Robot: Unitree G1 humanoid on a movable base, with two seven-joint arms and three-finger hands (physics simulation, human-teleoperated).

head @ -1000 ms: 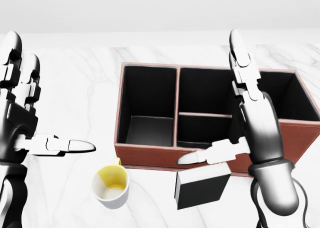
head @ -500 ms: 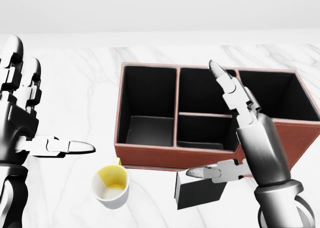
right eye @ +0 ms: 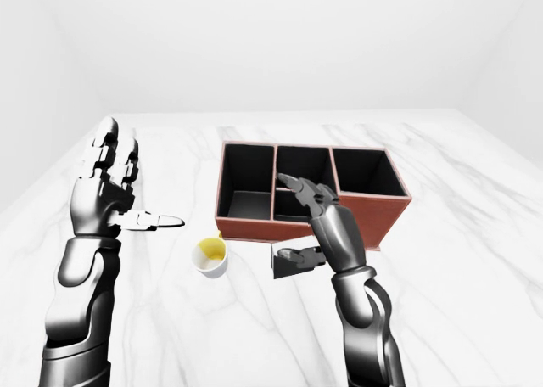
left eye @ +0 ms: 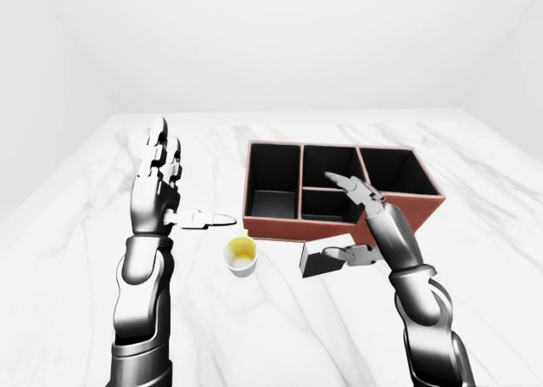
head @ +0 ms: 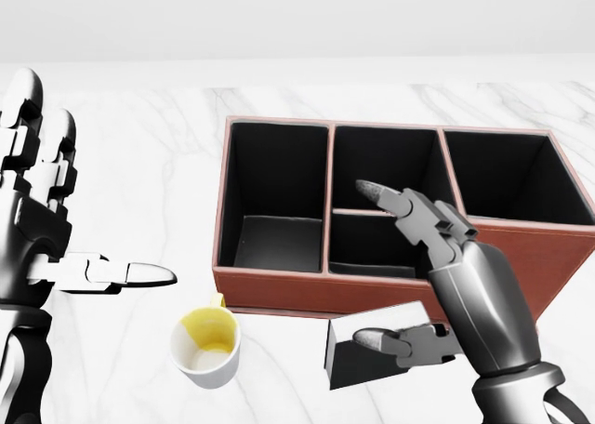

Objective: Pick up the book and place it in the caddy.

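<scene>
The right hand (head: 409,284) hovers spread wide over the book (head: 358,354) beside the caddy (head: 279,289); the left hand (head: 42,229) is open wide.

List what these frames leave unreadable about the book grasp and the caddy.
- Book: its right part is hidden behind the right hand in every view, so thumb contact cannot be told.
- Caddy: the floors of the three rightmost compartments are dark; the hand also covers part of them.
- Mug: handle barely visible, tucked against the caddy wall.
- Left hand: cut by the head view's left edge.
</scene>
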